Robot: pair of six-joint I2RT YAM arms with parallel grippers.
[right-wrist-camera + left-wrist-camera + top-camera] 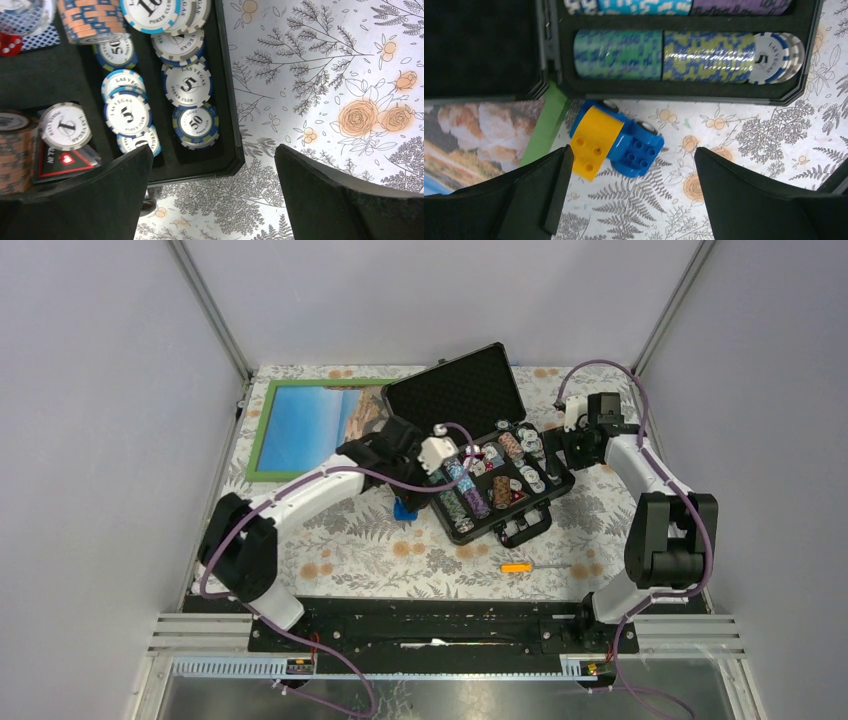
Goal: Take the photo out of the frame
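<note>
The frame (pixel 262 430) lies flat at the far left of the table, green border up, with the photo (pixel 305 426) of blue sky, sea and tan rocks inside it. Its right end is covered by the black case's lid and my left arm. In the left wrist view the frame's green corner (pixel 545 126) and the photo's rocky part (pixel 479 130) show at the left. My left gripper (pixel 631 187) is open and empty above the cloth near that corner. My right gripper (pixel 212 197) is open and empty over the case's right corner.
An open black case (pixel 480 445) of poker chips (pixel 187 85) sits mid-table, its lid overlapping the frame. A blue and yellow toy block car (pixel 616 140) lies by the frame's corner. An orange-handled screwdriver (pixel 530 567) lies near the front.
</note>
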